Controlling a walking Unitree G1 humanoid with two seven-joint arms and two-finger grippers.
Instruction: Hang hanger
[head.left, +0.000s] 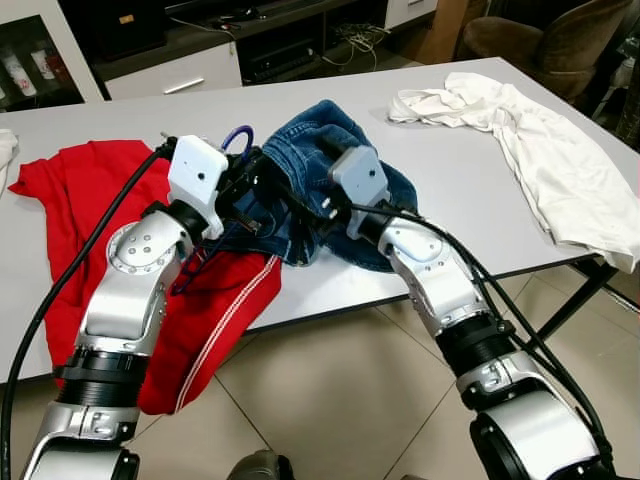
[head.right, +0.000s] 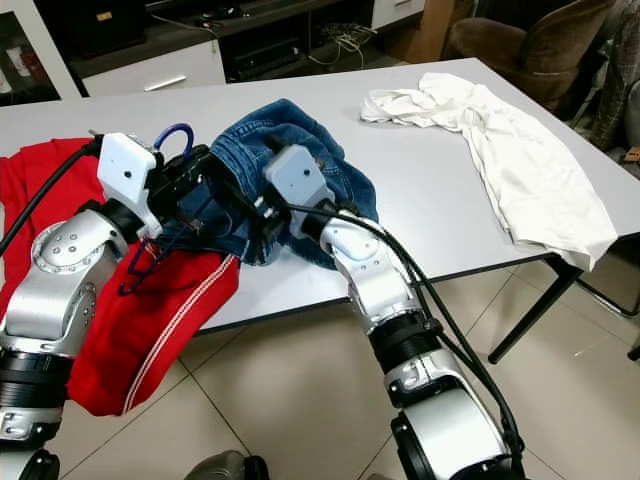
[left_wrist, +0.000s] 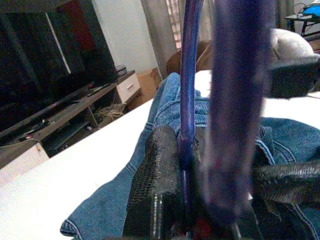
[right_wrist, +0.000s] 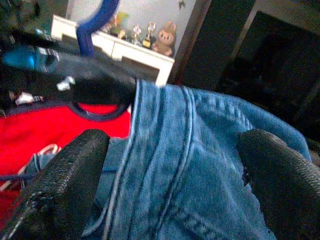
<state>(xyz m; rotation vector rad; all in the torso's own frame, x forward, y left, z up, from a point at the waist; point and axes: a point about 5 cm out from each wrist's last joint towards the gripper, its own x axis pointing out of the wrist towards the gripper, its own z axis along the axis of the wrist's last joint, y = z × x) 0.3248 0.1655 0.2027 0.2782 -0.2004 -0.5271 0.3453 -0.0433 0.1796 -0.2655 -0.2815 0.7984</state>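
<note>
Step in hand, by my read: getting the jeans (head.left: 300, 160) onto the blue hanger (left_wrist: 189, 100) before any hanging. The left end effector (head.left: 250, 195) is pinched on the hanger's thin wire just above the tabletop (head.left: 430, 200), hook (head.left: 238, 135) poking up behind the wrist cam. The right end effector (right_wrist: 175, 185) has its fingers (right_wrist: 70, 175) spread either side of a denim fold, not yet clamped. Next prob needs R to close on the denim & feed it over the hanger w/o dragging the red garment (head.left: 70, 190) beside it.

One blue hanger (head.left: 237, 139), one pair of jeans (head.left: 310, 150), one red garment (head.left: 70, 190), one white garment (head.left: 520, 130), two claws.
</note>
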